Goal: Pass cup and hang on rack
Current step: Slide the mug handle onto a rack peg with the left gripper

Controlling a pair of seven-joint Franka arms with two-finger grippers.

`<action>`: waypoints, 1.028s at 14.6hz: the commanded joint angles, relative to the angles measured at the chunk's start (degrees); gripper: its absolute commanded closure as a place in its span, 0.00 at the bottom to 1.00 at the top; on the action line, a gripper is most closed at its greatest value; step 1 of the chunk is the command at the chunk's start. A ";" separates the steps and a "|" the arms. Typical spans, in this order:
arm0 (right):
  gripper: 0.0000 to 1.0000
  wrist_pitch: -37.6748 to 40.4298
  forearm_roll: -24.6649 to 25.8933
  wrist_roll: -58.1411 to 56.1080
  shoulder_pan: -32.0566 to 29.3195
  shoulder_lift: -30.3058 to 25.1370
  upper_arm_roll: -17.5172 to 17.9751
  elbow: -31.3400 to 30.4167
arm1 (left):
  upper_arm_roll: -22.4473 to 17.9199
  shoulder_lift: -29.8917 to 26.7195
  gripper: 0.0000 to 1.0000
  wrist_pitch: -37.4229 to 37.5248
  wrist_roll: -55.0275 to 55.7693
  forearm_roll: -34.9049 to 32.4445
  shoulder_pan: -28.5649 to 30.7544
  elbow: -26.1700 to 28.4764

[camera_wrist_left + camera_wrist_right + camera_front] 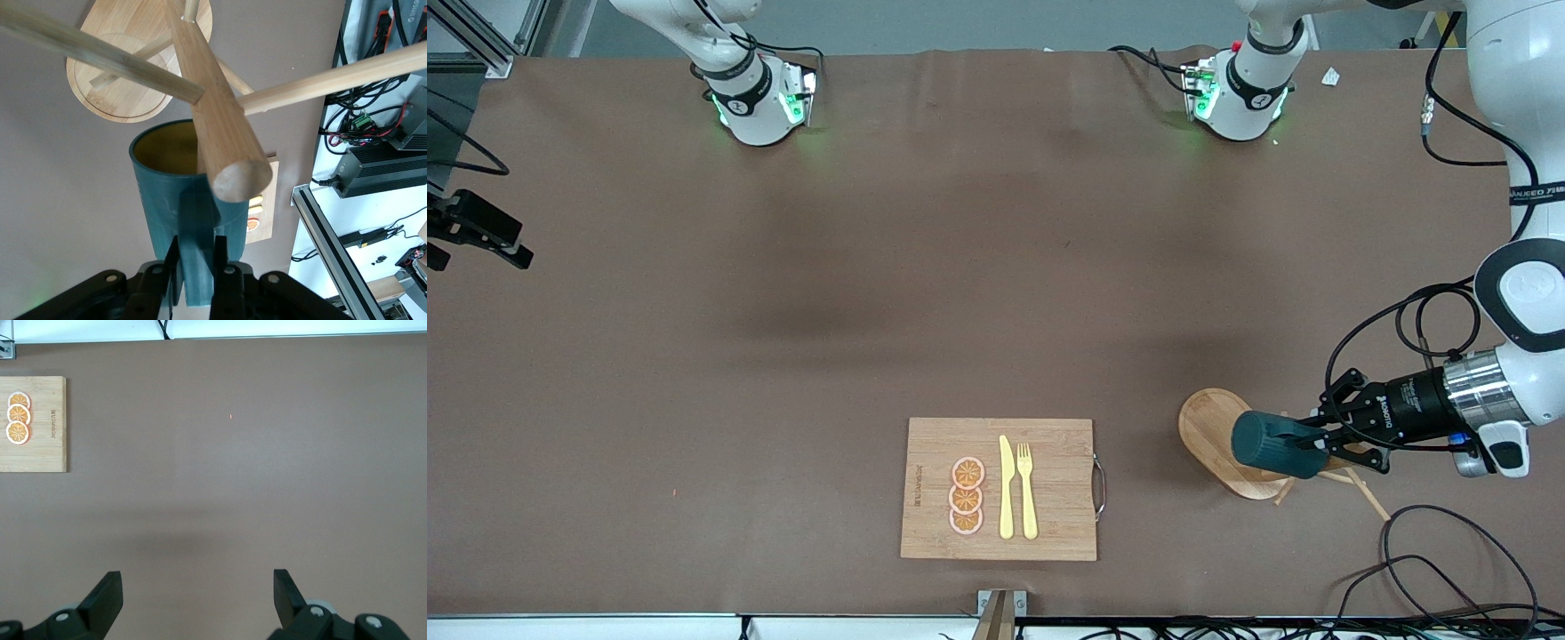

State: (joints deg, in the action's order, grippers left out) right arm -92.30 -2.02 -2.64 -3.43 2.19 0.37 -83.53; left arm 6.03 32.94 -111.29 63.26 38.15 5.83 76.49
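The left gripper [1319,437] pinches the cup [1272,444] by its handle, up over the rack [1214,436] near the tabletop's front edge. The right gripper [198,593] waits with its fingers wide apart.

High front overview, wrist close-ups, sharing the cutting board [1000,488].

"ROBOTIQ" on left tool [1316,436]
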 commanded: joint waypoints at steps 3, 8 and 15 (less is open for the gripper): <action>0.00 0.37 -0.53 0.62 -0.88 0.28 0.59 0.65 | 0.21 0.64 0.96 -0.68 -1.29 1.40 0.24 -0.56; 0.00 0.37 -0.53 0.62 -0.88 0.28 0.59 0.65 | 0.21 1.08 0.92 -0.68 -1.73 1.40 0.42 -0.56; 0.00 0.37 -0.53 0.62 -0.88 0.28 0.59 0.65 | 0.21 1.08 0.90 -0.68 -1.82 1.40 1.12 -0.56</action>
State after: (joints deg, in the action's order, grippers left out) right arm -92.30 -2.02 -2.64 -3.43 2.19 0.37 -83.53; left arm 5.99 33.78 -111.82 62.73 38.16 6.23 76.49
